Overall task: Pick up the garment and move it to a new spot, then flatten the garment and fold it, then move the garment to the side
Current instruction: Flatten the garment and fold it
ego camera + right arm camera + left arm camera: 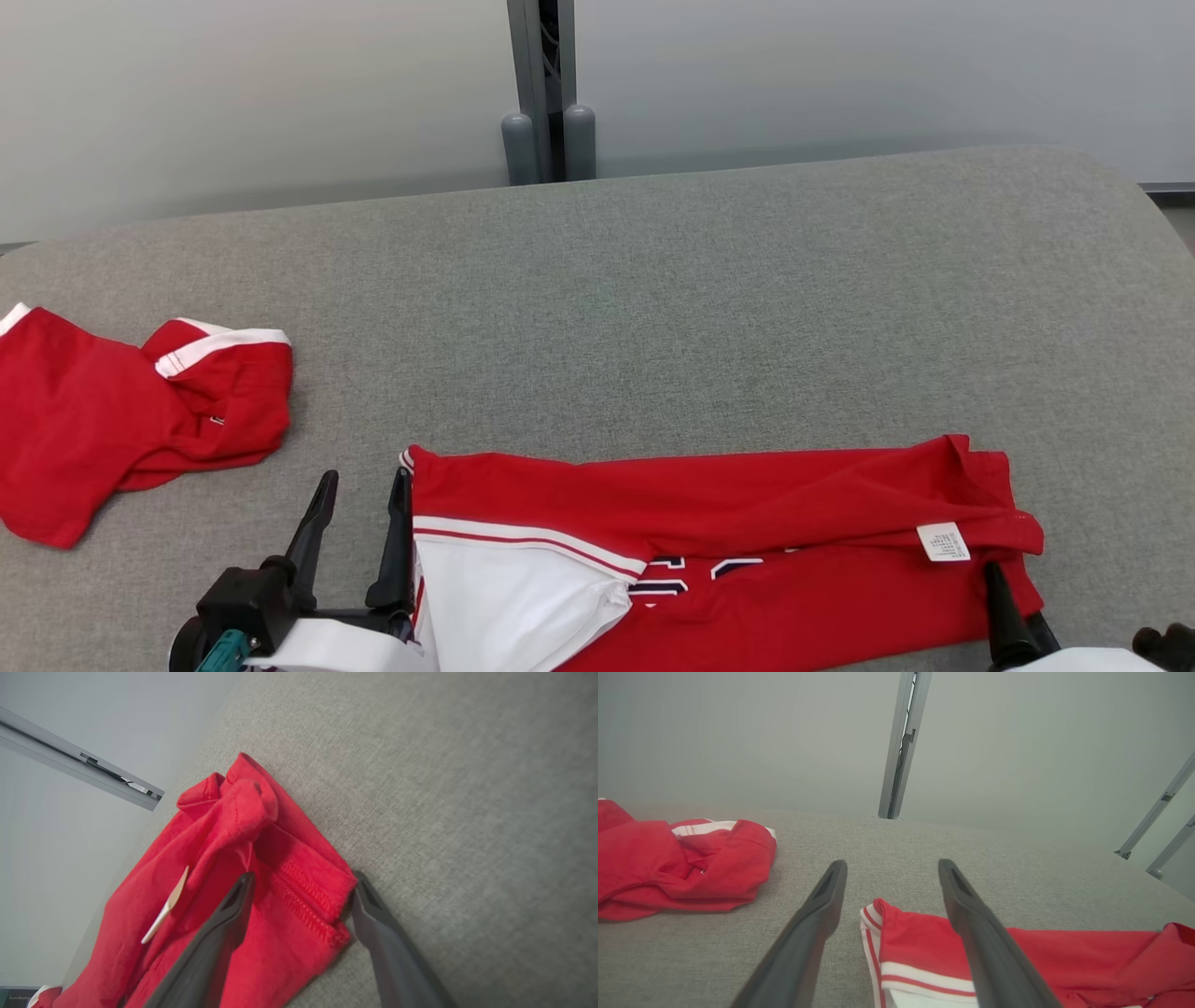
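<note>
While the garment point(747, 509) lies folded into a long red band along the near edge of the grey table point(709, 299), I see my left gripper point(364, 481) spread wide at its white-trimmed end, holding nothing. My right gripper point(302, 877) is equally wide, straddling the hem corner at the other end; it may be touching, the angle is poor. A white label point(943, 541) shows nearby, and a crumpled red top point(140, 420) sits well apart at the left.

A grey fabric-topped table point(709, 308) bears a crumpled red cloth point(121, 420) with white trim at its left. Behind stands a pale wall point(233, 93) with a grey post point(541, 84).
</note>
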### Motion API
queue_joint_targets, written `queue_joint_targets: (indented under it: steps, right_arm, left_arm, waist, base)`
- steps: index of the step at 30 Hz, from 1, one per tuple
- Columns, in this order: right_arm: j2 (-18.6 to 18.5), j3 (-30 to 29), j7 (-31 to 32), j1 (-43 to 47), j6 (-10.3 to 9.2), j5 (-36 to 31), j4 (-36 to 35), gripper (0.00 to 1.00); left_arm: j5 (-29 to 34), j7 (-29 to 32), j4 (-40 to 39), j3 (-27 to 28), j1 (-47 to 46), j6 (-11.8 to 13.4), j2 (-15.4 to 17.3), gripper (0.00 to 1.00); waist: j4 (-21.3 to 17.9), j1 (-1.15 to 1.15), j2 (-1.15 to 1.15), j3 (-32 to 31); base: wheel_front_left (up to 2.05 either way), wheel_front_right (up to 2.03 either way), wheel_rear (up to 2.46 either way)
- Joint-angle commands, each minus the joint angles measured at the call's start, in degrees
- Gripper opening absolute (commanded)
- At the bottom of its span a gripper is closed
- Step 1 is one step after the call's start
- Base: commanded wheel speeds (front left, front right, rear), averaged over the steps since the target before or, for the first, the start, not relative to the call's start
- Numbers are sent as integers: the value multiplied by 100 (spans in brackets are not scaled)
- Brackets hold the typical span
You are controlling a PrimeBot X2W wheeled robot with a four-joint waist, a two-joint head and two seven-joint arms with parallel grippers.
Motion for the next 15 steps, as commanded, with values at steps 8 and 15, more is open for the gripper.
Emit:
queue_joint_targets:
  steps: [8, 15]
  right_arm:
    - [-278, 534, -226, -450, 0, 382, 179, 100]
    - [-462, 732, -391, -687, 1, 631, 262, 100]
  left_arm:
    - [108, -25, -30, 46, -125, -83, 19, 100]
    - [133, -25, -8, 22, -164, -86, 18, 100]
  waist:
    - [46, 0, 0, 49]
    - [119, 0, 0, 92]
  base:
    - [0, 0, 0]
    - [0, 0, 0]
